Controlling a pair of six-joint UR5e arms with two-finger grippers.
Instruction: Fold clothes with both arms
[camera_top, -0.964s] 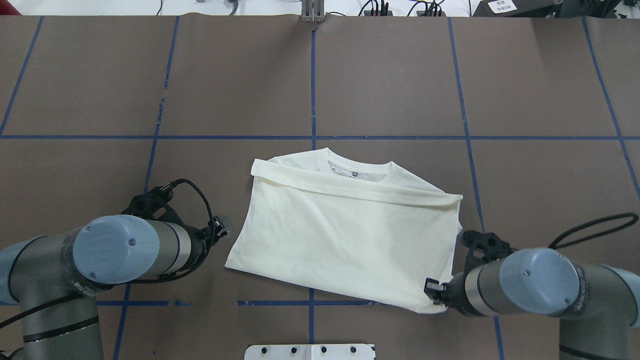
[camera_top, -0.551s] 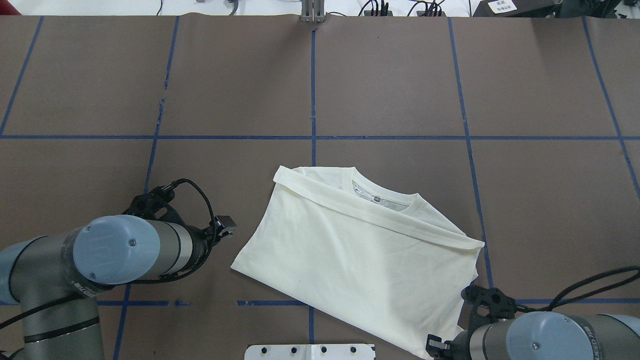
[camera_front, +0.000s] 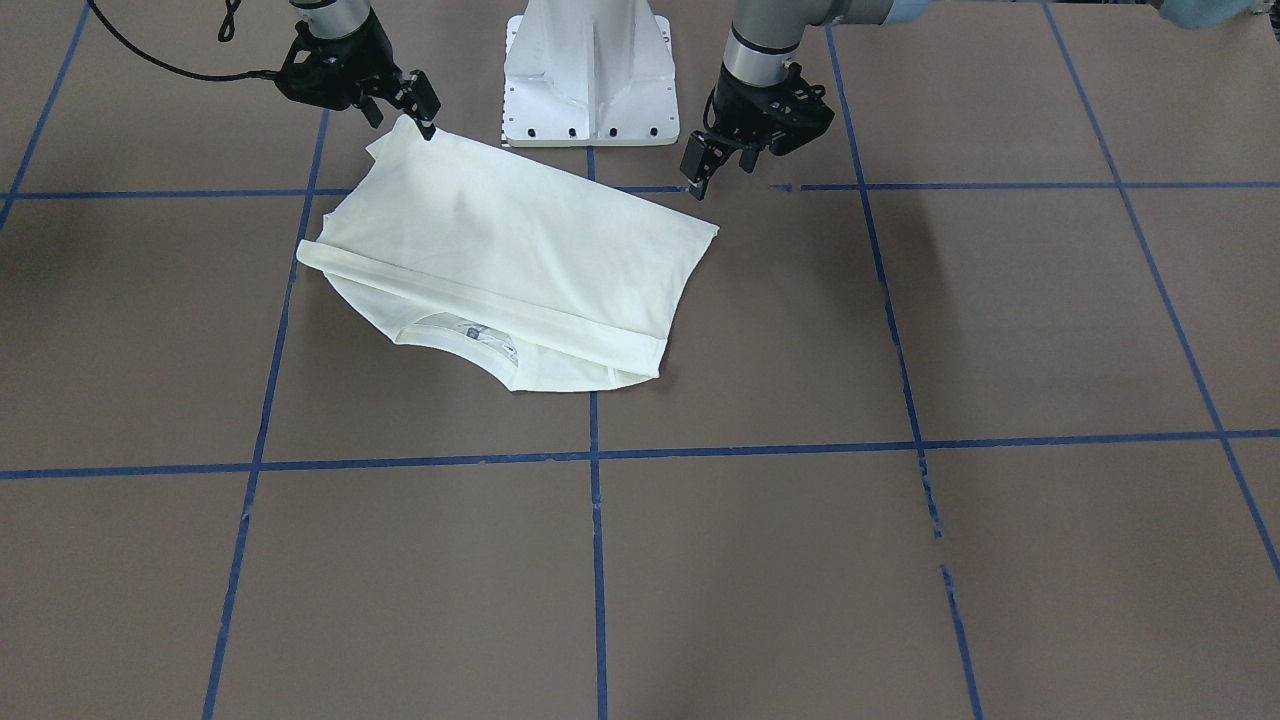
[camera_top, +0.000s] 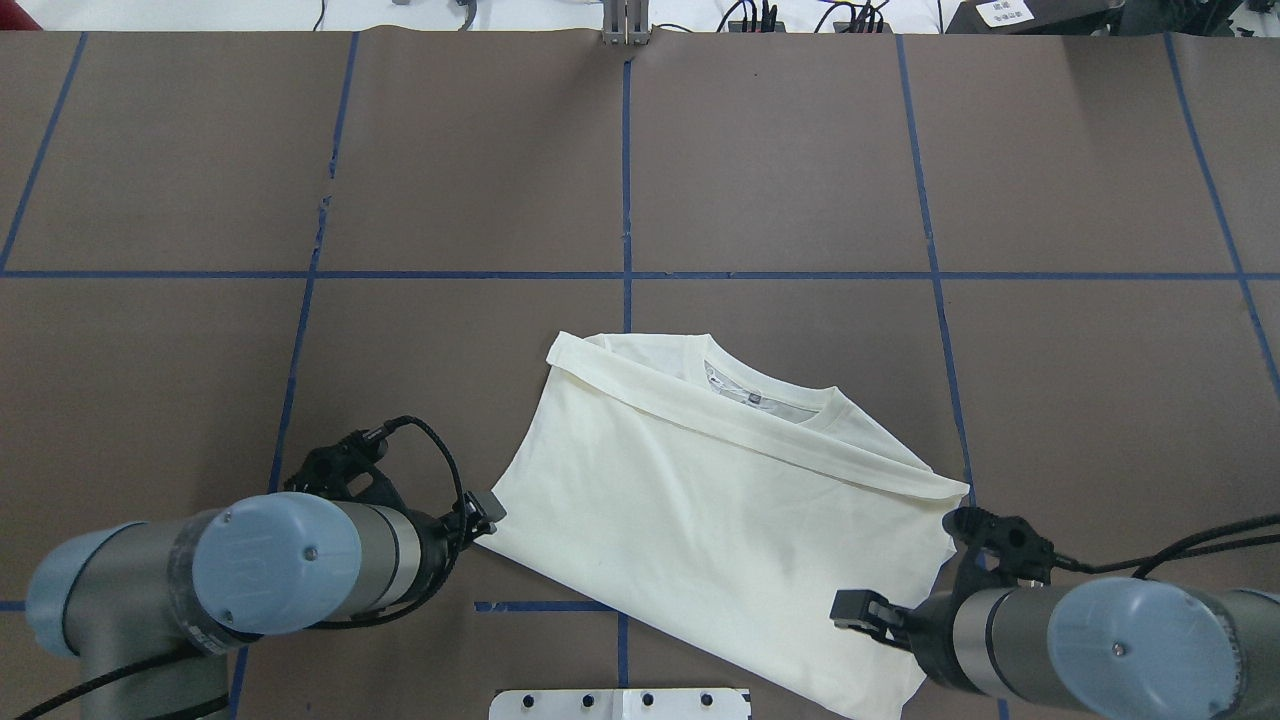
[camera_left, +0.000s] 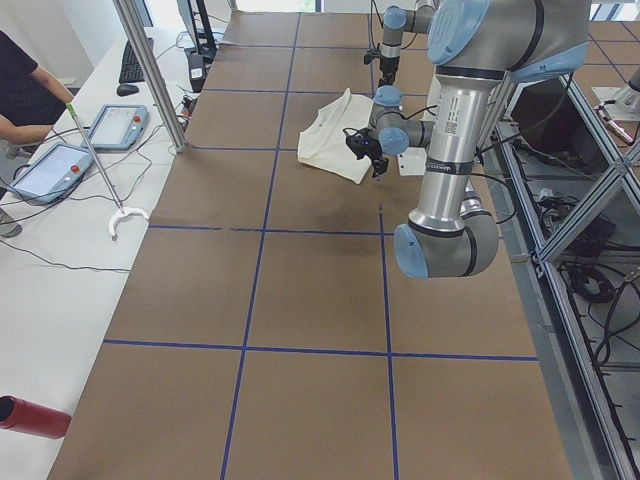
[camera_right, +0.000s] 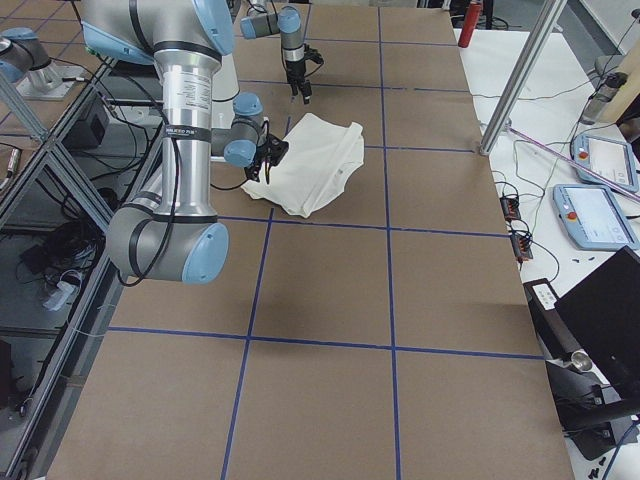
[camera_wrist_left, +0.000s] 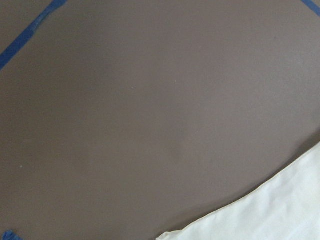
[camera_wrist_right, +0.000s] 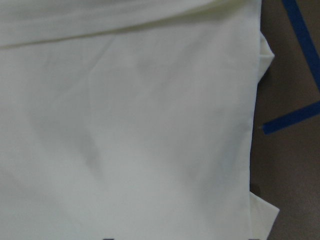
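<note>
Overhead exterior: folded shirt (camera_top: 700, 520) lies flat; right tool (camera_front: 403, 116) spread over near corner; left tool (camera_front: 720, 165) spread beside edge

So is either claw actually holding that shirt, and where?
It seems nothing is held: the right gripper hangs open over a corner of the shirt, the left gripper open beside another corner.

The left arm (camera_top: 270, 560) comes in low from the robot's left side. Its forearm lies nearly level and its wrist is bent, so the left tool (camera_front: 718, 170) points down with its fingers apart. The right arm (camera_top: 1110, 640) mirrors it from the other side, forearm level and wrist turned inward. The right tool (camera_front: 402, 112) also points down, fingers spread.
</note>
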